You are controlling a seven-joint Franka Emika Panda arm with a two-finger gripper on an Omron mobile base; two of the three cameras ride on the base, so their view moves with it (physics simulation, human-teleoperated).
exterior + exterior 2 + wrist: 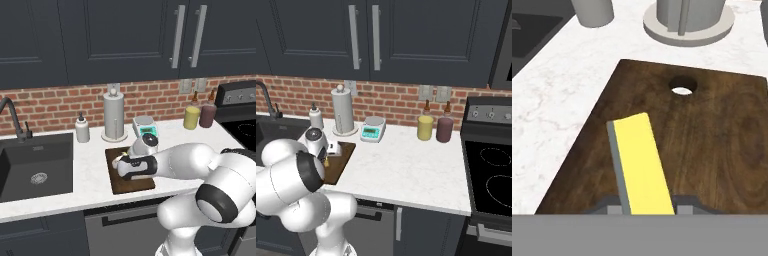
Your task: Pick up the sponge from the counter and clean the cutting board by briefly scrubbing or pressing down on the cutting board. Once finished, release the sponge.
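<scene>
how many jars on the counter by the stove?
2: a yellow cylindrical jar and a dark maroon cylindrical jar right of it, side by side against the brick wall. None look hidden.

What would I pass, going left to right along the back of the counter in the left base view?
Faucet → soap bottle → paper towel roll → kitchen scale → yellow jar → dark red jar → stove.

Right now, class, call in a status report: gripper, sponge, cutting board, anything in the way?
Gripper closed on the yellow block sponge with grey edge. Sponge over the dark brown wooden cutting board. Board surface around it bare; paper-towel holder stands beyond the board.
</scene>
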